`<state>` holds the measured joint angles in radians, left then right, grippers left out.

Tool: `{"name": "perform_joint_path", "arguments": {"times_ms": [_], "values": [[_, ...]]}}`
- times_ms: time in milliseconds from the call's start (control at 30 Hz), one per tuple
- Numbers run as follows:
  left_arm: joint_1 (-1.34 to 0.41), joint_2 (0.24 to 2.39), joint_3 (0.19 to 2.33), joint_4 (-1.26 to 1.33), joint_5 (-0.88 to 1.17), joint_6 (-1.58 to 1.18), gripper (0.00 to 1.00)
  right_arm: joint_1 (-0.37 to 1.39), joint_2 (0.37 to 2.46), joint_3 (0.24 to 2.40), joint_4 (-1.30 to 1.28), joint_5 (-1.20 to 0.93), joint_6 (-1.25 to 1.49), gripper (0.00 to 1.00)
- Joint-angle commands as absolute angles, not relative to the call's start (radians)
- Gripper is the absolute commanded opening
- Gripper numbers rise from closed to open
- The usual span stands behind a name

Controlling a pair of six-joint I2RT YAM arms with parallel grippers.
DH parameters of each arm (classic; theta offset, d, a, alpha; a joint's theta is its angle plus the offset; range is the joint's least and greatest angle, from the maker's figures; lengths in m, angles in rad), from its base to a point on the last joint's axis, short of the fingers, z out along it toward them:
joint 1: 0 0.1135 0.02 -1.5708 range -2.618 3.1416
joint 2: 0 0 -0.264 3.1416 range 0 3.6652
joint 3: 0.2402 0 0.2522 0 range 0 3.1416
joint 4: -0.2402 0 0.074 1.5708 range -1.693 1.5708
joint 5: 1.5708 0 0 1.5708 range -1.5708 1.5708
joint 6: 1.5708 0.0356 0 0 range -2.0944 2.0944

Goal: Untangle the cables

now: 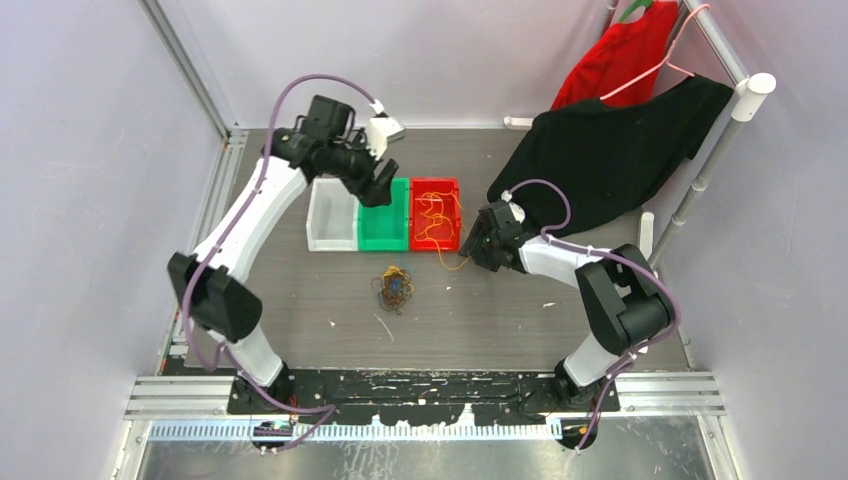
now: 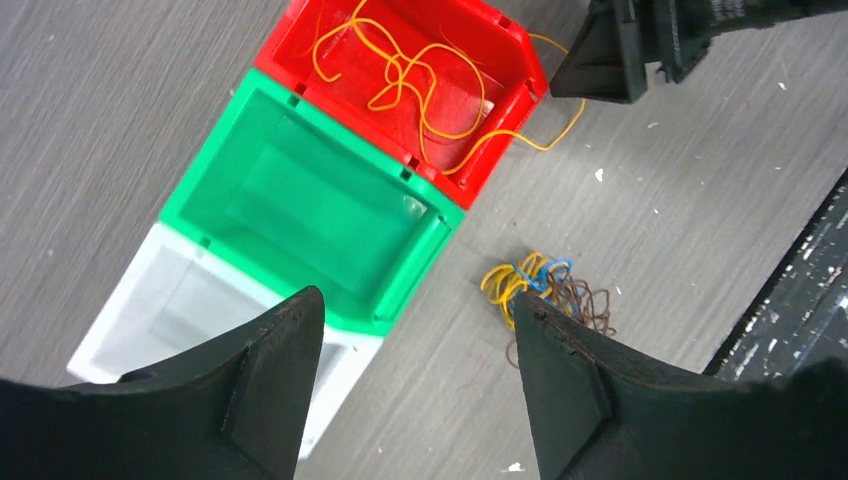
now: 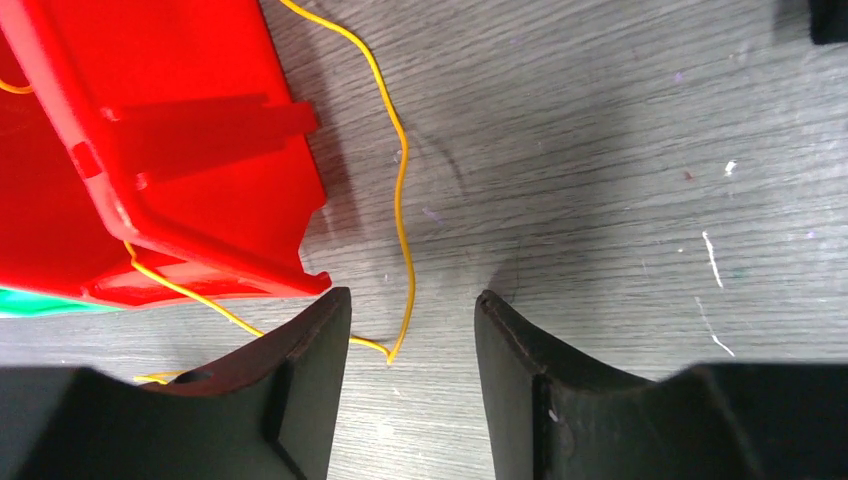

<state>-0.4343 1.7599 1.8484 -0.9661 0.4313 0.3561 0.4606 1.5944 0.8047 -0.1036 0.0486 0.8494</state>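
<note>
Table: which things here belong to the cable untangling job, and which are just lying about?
Job: orange cable, tangled cable bundle, and probably the red bin, green bin and white bin.
Lying about: black cloth, red garment.

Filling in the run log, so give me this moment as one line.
left gripper open above green bin | right gripper open astride orange cable bend beside red bin | tangle on table, untouched

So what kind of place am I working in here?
Probably a robotics lab test cell: panel walls on an aluminium frame, a mounting rail at the near edge, and a red bin, green bin and white bin.
</note>
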Motion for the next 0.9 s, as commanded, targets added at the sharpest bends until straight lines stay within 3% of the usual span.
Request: {"name": "perform_joint_path", "arguments": {"times_ms": [0, 133, 267, 400, 600, 867], "values": [[-0.403, 1.607, 1.759, -0.905, 0.496, 0.329, 0.7, 0.458, 1.612, 0.839, -0.064, 0.037, 0.855, 0.51], [-0.386, 1.532, 1.705, -0.893, 0.507, 0.313, 0.7, 0.459, 1.613, 0.84, -0.068, 0.054, 0.856, 0.43], [-0.372, 1.47, 1.663, -0.898, 0.511, 0.305, 0.7, 0.459, 1.605, 0.845, -0.087, 0.081, 0.854, 0.18], [-0.347, 1.424, 1.64, -0.924, 0.514, 0.306, 0.7, 0.462, 1.567, 0.826, -0.084, 0.087, 0.865, 0.02], [-0.285, 1.382, 1.623, -0.947, 0.537, 0.296, 0.69, 0.466, 1.433, 0.816, -0.086, 0.117, 0.861, 0.01], [-0.234, 1.325, 1.587, -0.969, 0.578, 0.293, 0.68, 0.488, 1.382, 1.046, -0.25, 0.146, 0.75, 0.01]]}}
